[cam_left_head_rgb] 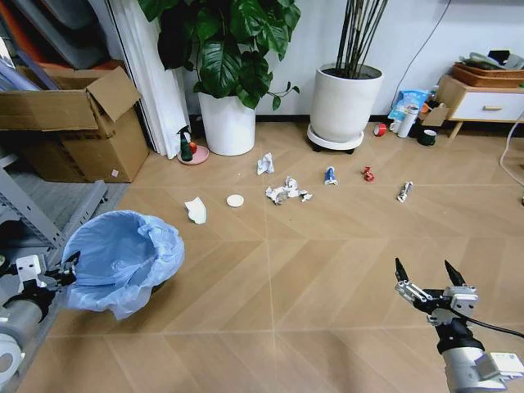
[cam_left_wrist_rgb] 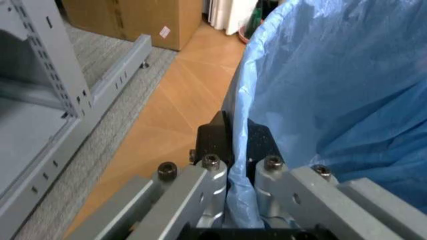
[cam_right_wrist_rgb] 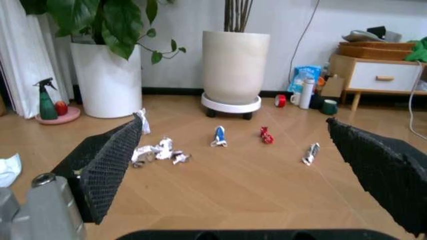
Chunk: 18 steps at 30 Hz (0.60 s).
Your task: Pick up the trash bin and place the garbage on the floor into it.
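blue-lined trash bin (cam_left_head_rgb: 123,258) pinched by left gripper (cam_left_head_rgb: 69,268); right gripper (cam_left_head_rgb: 430,274) spread

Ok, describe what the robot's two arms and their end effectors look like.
Left end effector: silver-grey metal body with hex bolts, short black fingers, on a white and grey cylindrical wrist. Right end effector: two pointed black fingers with a fine mesh-textured pad surface, silver linkages behind them, a grey cylindrical wrist and a thin black cable running off to the side.

Light brown chevron-grain tiled floor (cam_left_head_rgb: 327,278) under scattered crumpled white paper wads (cam_left_head_rgb: 285,192), white disc (cam_left_head_rgb: 235,200), blue-lined trash bin (cam_left_head_rgb: 123,258).
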Available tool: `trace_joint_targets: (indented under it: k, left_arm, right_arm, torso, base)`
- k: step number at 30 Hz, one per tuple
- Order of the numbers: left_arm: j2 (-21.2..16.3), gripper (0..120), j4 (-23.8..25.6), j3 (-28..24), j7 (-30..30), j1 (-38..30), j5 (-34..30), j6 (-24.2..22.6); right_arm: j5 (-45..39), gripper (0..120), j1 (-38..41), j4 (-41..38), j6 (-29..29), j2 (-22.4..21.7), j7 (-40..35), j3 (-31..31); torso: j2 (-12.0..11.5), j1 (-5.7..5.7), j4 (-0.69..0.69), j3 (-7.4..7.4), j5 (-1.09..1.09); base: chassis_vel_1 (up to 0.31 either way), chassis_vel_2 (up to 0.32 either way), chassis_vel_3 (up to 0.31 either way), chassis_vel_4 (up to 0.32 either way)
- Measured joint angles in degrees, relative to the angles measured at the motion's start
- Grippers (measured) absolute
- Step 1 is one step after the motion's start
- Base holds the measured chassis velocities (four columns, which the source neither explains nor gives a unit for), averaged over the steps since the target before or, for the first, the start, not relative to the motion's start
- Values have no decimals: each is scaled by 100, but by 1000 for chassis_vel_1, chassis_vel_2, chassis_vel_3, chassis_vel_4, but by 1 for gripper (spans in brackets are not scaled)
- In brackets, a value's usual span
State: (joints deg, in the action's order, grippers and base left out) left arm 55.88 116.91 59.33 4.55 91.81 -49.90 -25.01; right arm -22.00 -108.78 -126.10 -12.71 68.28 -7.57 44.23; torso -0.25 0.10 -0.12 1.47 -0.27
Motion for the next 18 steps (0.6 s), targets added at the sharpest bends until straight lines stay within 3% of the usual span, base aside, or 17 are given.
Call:
trace_joint_targets:
  k: [18]
  left_arm:
    - [-18,0,-46,1,0,-48,-14,8]
  right_arm:
    - [26,100,11,-9,-13,-15,15,7]
  torso:
    - [0,0,0,0,0]
  base:
    - [-81,243,85,-243]
